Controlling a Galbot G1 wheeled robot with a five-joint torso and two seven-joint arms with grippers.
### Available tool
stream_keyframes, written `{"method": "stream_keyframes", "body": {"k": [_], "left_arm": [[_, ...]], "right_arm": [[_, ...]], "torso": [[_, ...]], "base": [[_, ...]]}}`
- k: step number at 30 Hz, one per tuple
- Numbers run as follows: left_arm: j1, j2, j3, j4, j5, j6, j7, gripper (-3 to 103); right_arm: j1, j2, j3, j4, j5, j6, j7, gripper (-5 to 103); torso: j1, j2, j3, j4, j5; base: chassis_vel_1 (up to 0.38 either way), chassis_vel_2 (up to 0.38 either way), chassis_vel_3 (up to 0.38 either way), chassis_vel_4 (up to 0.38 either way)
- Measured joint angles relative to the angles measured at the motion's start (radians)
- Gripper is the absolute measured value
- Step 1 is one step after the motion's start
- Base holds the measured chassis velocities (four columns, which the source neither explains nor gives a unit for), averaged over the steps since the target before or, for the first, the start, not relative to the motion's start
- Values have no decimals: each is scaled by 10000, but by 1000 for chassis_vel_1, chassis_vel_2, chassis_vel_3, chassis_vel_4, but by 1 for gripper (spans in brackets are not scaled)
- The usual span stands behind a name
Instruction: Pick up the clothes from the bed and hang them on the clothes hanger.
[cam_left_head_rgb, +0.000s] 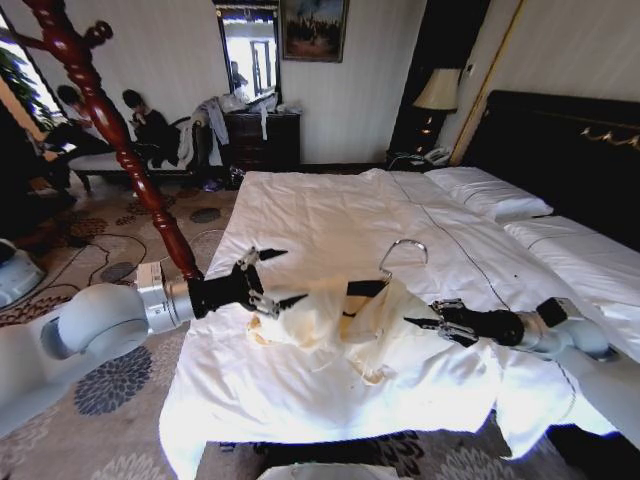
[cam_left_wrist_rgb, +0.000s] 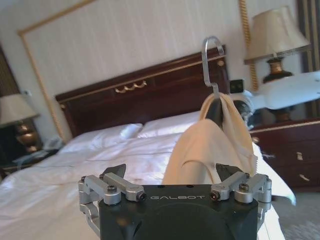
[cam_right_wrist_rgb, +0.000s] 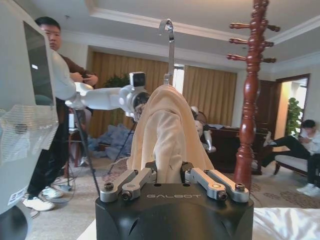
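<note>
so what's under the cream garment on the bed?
The black hanger sits inside the cream garment, silver hook poking out the top. White duvet lies beneath. Most of the hanger's shoulders are covered.

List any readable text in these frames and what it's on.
"GALBOT" on the black body of the left gripper, left wrist view.
"GALBOT" on the black body of the right gripper, right wrist view.
A small sticker at the foot of the grey equipment at the edge of the right wrist view: too small to read.
Nothing readable in the head view.
</note>
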Motion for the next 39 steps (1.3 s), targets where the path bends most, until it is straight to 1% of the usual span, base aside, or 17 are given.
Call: {"method": "stream_keyframes", "body": {"k": [1,3,4,9,11,12,13,14,15,17,18,21,23,27,29,31,39], "left_arm": [[-1,10,45,78,24,-1,321,101],[0,10,73,116,29,-1,511,100],[2,-2,136,190,43,-1,856,99],[-31,-241,397,554,284,12,1796,99],[-121,-407,543,767,409,73,2371,89],[-162,-482,620,851,492,86,2548,89],[-162,-482,620,851,492,86,2548,89],[-190,-559,719,930,587,106,2689,79],[-200,-607,777,961,652,117,2753,79],[-209,-686,876,1005,824,151,2882,68],[-209,-686,876,1005,824,151,2882,68],[-209,-764,949,1066,1083,238,3044,52],[-206,-788,953,1085,1153,264,3062,52],[-209,-929,973,1135,1232,421,3076,30],[-214,-964,984,1139,1242,457,3115,30],[-215,-1018,1000,1152,1265,501,3339,20],[-216,-1006,908,1207,1265,593,3925,19]], "right_arm": [[35,-21,-63,88,-8,-10,5,19],[46,-30,-97,131,-9,-17,8,19],[58,-49,-150,191,-10,-24,10,19],[70,-114,-274,341,-152,-36,-22,19],[73,-137,-298,432,-349,-41,-19,19],[76,-143,-311,473,-456,-41,-13,19],[76,-143,-311,473,-456,-41,-13,19],[77,-150,-333,534,-581,-41,25,19],[77,-157,-350,568,-622,-41,82,19],[84,-172,-385,622,-661,-41,195,19],[84,-172,-385,622,-661,-41,195,19],[119,-180,-421,645,-669,-44,294,19],[123,-180,-435,662,-661,-47,333,19],[113,-172,-454,756,-628,-67,418,18],[101,-169,-455,790,-625,-71,447,18],[70,-170,-452,852,-618,-72,480,18],[1,-168,-425,996,-647,-13,611,18]], "torso": [[0,0,0,0,0],[0,0,0,0,-1],[0,0,0,0,-1],[1,0,-1,-1,-1],[0,0,0,0,-1],[0,0,-1,0,-1],[0,0,-1,0,-1],[1,0,-1,-2,-1],[1,0,-1,-1,-1],[1,0,-1,0,0],[1,0,-1,0,0],[0,0,-1,0,0],[0,0,0,0,1],[0,0,-1,0,1],[0,0,-1,0,0],[0,0,-1,0,0],[0,0,-1,-1,0]], "base": [[0,0,0,0],[0,0,0,0],[0,0,0,0],[0,0,0,0],[0,0,0,0],[0,0,0,0],[0,0,0,0],[0,0,0,0],[0,0,0,0],[0,0,0,0],[0,0,0,0],[0,0,0,0],[0,0,0,0],[0,0,0,0],[0,0,0,0],[0,0,0,0],[0,0,0,0]]}}
